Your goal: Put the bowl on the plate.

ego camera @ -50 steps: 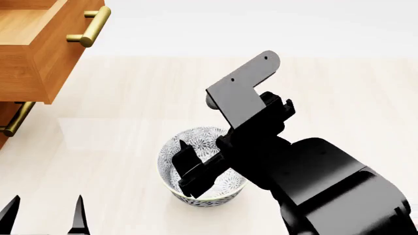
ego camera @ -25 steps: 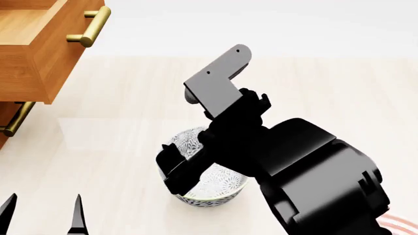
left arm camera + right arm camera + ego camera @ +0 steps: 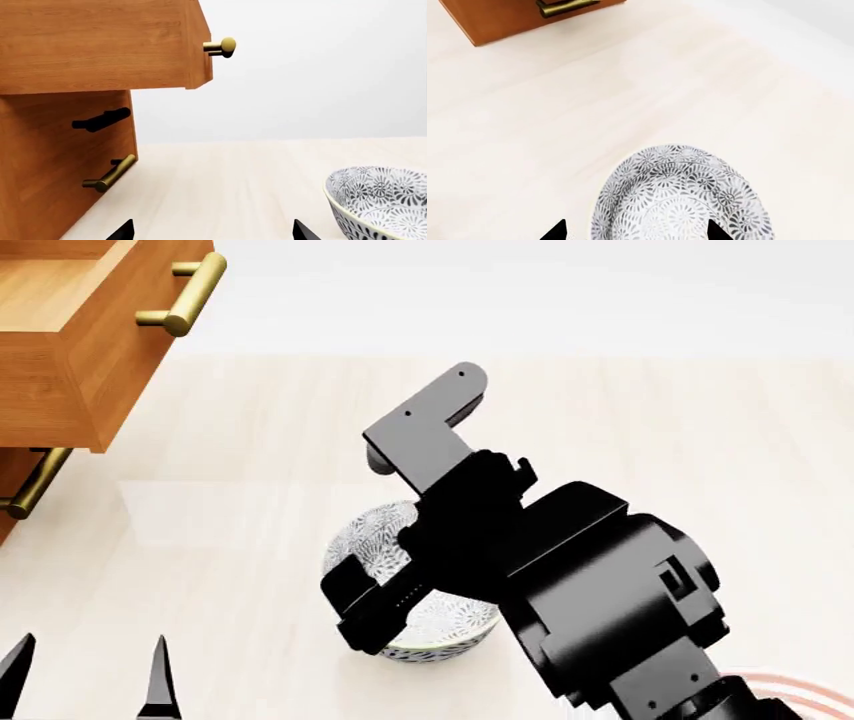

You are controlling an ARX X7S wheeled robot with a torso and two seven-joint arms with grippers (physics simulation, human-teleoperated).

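The bowl point(image 3: 400, 625) sits on a pale, faintly grained wooden tabletop point(image 3: 267, 460), near the table's middle; it is a small deep round vessel, white and crowded inside and out with grey-black flower heads, its lip a thin yellowish band. In the head view the matte black right arm reaches across it, and the right gripper point(image 3: 358, 602) hangs over the bowl's mouth, hiding much of it. The right wrist view looks straight down into the patterned hollow, with two black fingertips point(image 3: 554, 232) showing spread wide to either side of the near part of the rim, closed on nothing; whether they touch the rim cannot be told. The left gripper point(image 3: 87, 680) shows only as two slim pointed black tips at the table's front left, parted, holding nothing, well apart from the bowl. At the far left stands a warm-toned wooden drawer cabinet point(image 3: 67, 330), its upper drawer pulled out, fitted with round brass bar handles point(image 3: 183, 295). Of the plate point(image 3: 801, 690) only a sliver shows at the front right corner of the head view: flat white with thin concentric red rings, partly behind the right arm.
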